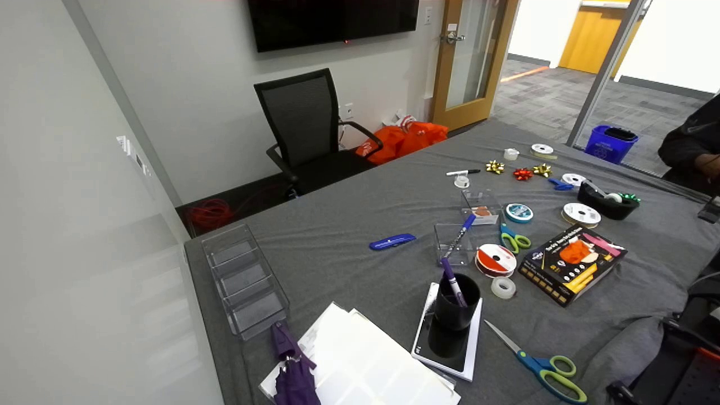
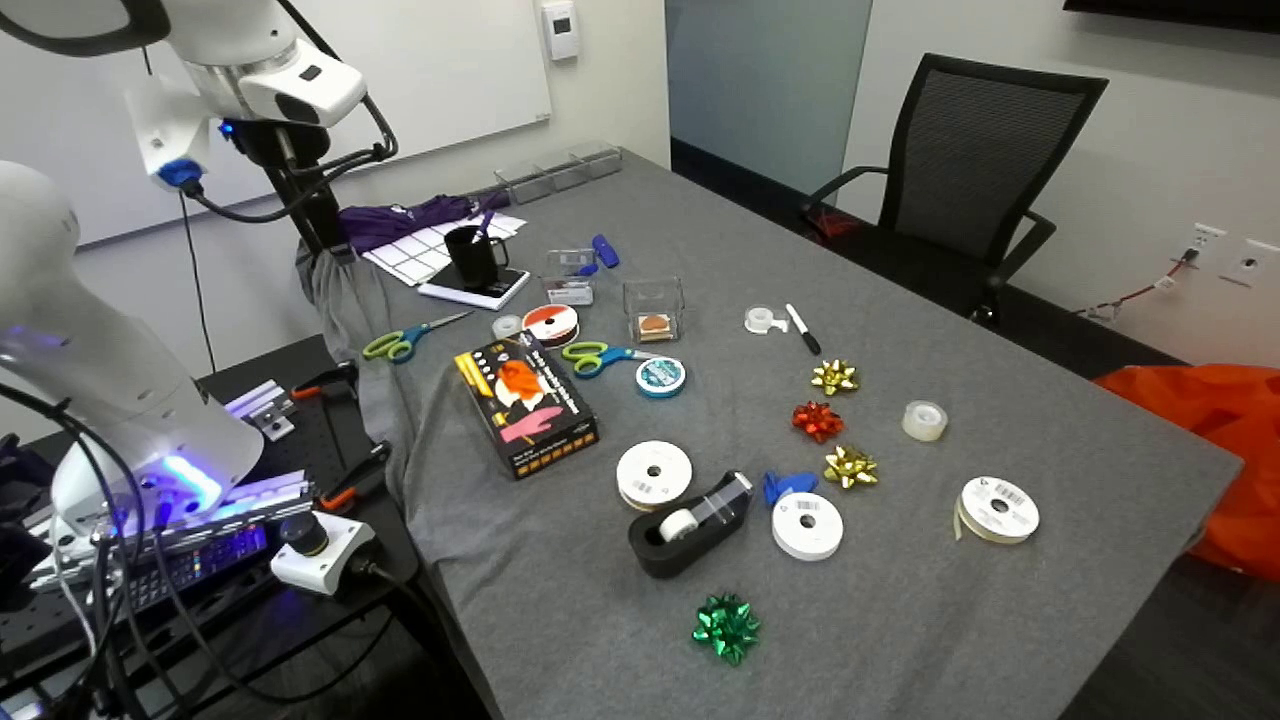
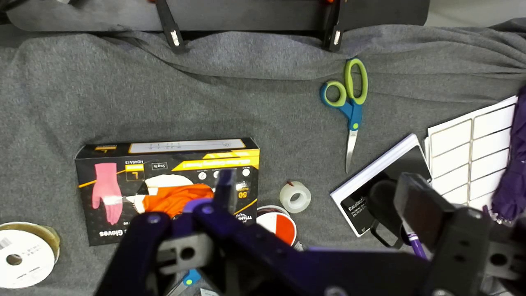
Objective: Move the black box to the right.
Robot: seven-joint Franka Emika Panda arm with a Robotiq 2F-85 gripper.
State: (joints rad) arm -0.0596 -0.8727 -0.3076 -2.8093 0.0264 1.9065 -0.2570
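black gripper [image 3: 320,201] nearest in the wrist view, its fingers [image 3: 419,209] wide apart; lower down, the black box [image 3: 164,183] lies flat on grey cloth [image 3: 246,107], ribbon spool [image 3: 283,227] and tape roll [image 3: 305,199] just beside it; farther, in an exterior view, stands a mesh chair [image 2: 985,160].

Counter [image 2: 560,620]: arm base [image 2: 150,425] just off one edge, chair [image 2: 990,180] beyond the opposite edge, whiteboard [image 2: 450,90] behind a third.
Tray [image 1: 261,323]: at the corner of the whiteboard edge and chair edge.
Umbrella [image 1: 295,377]: along the whiteboard edge, partly over sheets [image 1: 371,365].
Pad [image 1: 424,340]: just beside the sheets; cup [image 1: 454,318] on it, pen [image 1: 451,278] in the cup.
Box [image 2: 525,400]: toward the arm edge, ribbon spool [image 1: 496,257] and tape roll [image 1: 503,295] off its whiteboard side.
Scissors [image 2: 400,345]: nearer the arm edge than the pad.
Dispenser [image 2: 690,530]: past the box, toward the edge opposite the whiteboard; bow [image 2: 727,628] farther that way.
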